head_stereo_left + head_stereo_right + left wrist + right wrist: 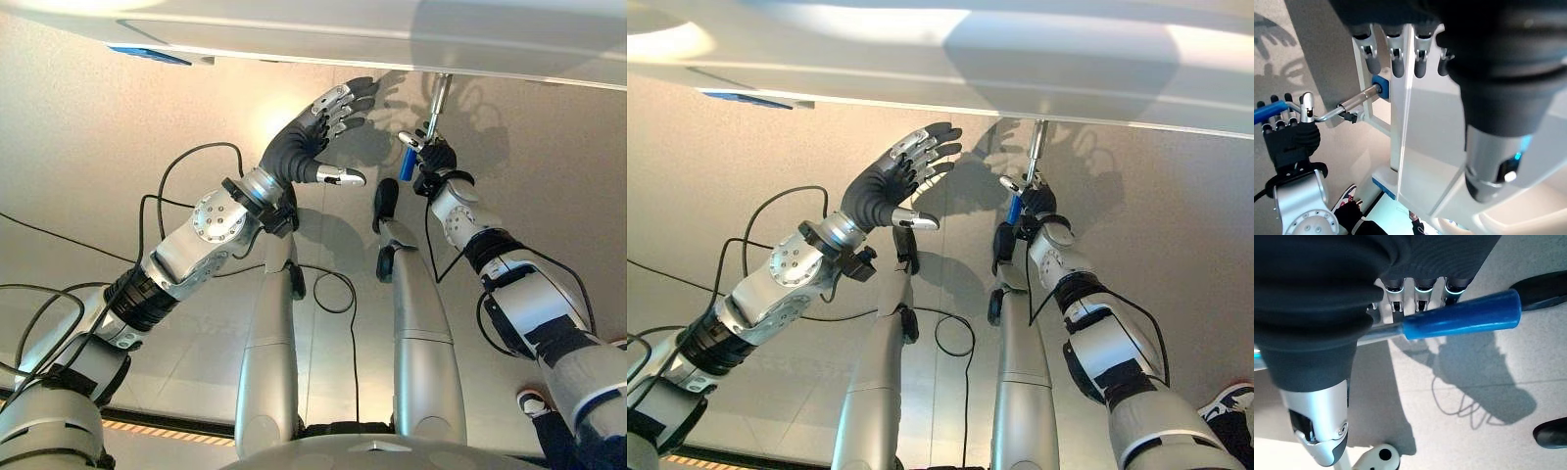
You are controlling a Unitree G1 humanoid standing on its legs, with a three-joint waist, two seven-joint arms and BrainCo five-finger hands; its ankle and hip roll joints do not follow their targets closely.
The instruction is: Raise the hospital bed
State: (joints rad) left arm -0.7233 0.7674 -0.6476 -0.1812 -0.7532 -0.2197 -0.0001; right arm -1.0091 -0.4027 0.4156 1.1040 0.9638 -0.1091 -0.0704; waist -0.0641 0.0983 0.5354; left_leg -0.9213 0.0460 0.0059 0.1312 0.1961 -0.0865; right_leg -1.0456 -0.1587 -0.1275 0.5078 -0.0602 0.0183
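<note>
The white hospital bed end (392, 39) spans the far side, also seen as a white frame (1415, 147). A bent metal crank rod (438, 103) comes out of a blue socket (1380, 85) in the bed end and finishes in a blue crank handle (1462, 320). My right hand (434, 159) is open at that handle; the left wrist view shows its fingers (1283, 110) reaching past the blue grip. To the crank's left, my left hand (328, 117) is raised and open. Its straight fingers (1393, 58) lie at the bed frame's edge.
A person's shoe (532, 401) stands on the pale floor at the lower right, beside my right arm. A blue label (147, 56) sits on the bed end's lower edge, far left of both hands.
</note>
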